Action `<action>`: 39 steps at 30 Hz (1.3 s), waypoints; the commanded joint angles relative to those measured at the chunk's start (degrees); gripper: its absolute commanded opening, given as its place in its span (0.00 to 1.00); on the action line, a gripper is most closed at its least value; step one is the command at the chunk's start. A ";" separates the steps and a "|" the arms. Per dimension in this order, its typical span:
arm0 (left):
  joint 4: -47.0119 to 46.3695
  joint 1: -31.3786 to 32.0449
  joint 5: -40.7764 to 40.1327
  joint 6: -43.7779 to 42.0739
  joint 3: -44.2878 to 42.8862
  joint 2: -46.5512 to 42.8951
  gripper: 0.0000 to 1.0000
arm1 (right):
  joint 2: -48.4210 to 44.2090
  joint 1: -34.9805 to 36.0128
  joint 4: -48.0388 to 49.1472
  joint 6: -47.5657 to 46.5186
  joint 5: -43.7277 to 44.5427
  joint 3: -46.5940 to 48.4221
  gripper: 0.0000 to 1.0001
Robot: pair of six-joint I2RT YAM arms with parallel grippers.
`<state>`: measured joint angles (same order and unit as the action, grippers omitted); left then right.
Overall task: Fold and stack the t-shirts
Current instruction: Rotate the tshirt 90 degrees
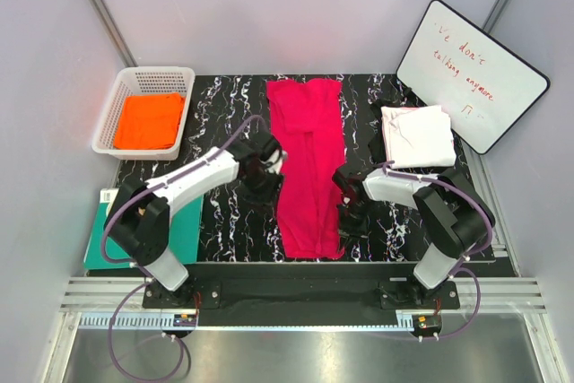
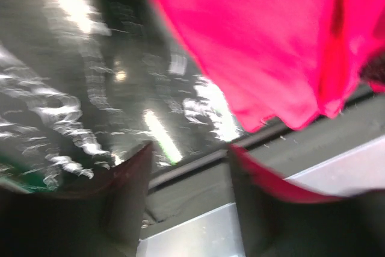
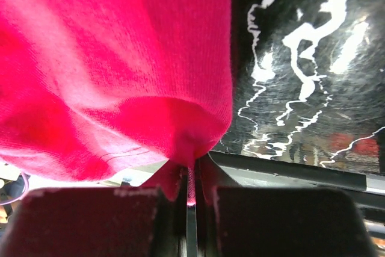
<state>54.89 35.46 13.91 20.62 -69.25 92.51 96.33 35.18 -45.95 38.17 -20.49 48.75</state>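
Your pink shirt [image 1: 309, 163] lies in the middle of the black marbled table [image 1: 224, 105] as one long narrow strip. It runs from the far side almost to the near edge, with both sides folded in.

Your right gripper [image 1: 348, 195] is at the right edge of this strip, in the near half. In its wrist view the two fingers [image 3: 96, 221] are pressed together on a small pinch of the pink cloth, and the cloth rises from them in a rounded fold.

Your left gripper [image 1: 266, 170] is at the left edge of the strip, about halfway along it. In its wrist view the fingers [image 2: 129, 197] stand apart with a clear gap, and nothing is pinched between them. A thin band of pink lies along the edge of one finger. The picture is blurred, so you cannot tell if it is cloth or only a reflection.

The white shirt [image 1: 417, 134] lies folded at the right of the table, just beside the whiteboard [image 1: 471, 73]. The orange shirt [image 1: 148, 120] is folded inside the white basket [image 1: 112, 118] at the far left. A green board [image 1: 188, 226] lies at the near left.
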 commanded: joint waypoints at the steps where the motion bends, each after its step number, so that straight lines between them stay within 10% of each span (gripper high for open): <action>1: -4.18 7.23 3.76 2.67 1.31 -1.11 0.42 | 1.49 -0.37 -1.68 -1.96 7.13 0.99 0.00; 16: -11.83 20.78 2.09 9.35 5.80 4.96 0.29 | 0.52 -0.37 -1.51 -2.93 7.57 0.29 0.00; 28: -13.50 21.58 -3.27 10.93 5.80 9.88 0.57 | -1.85 -0.37 -1.51 -4.16 6.61 -0.32 0.00; 35: -12.71 21.49 -4.95 11.10 5.18 11.56 0.03 | -2.91 -0.46 -1.42 -4.51 6.52 -1.03 0.00; 39: -11.21 21.58 -6.35 12.25 6.23 8.75 0.00 | -3.17 -0.46 -1.24 -4.69 6.52 -1.64 0.01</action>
<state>43.31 56.90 11.55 32.05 -63.37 103.26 94.65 35.18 -46.59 34.68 -18.11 48.27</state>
